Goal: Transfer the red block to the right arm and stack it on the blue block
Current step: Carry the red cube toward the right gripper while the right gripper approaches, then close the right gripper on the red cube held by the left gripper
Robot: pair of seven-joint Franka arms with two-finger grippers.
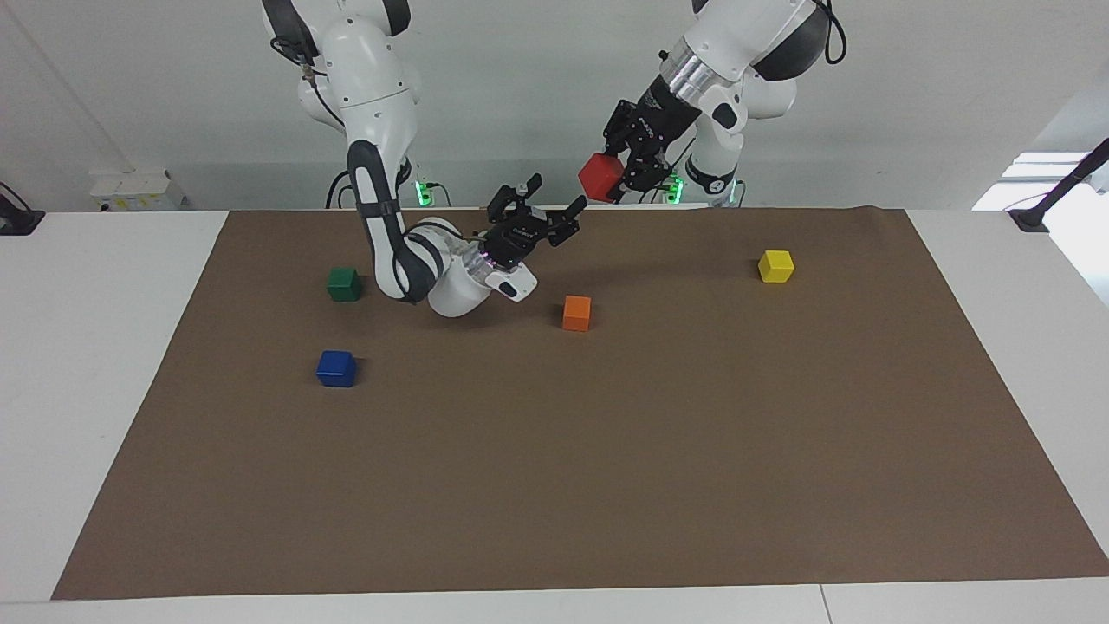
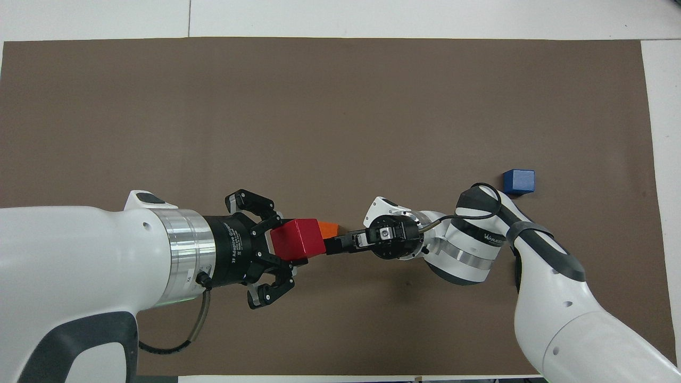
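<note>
Five cubes, one of each colour: green block (image 1: 344, 283), blue block (image 1: 336, 367), orange block (image 1: 576, 312) and yellow block (image 1: 775, 265) on the brown mat (image 1: 554, 485); right gripper (image 1: 539, 208) spread wide, empty, aimed at the red block (image 1: 601, 176); that cube, tilted with no long axis, is clamped aloft in the left gripper (image 1: 617, 176).

White lettering reading "2F Adaptive Gripper" stands on the black collar of the left gripper (image 2: 284, 250) in the overhead view. Further white lettering on the right arm's (image 2: 532, 255) grey wrist band cannot be read with certainty.
</note>
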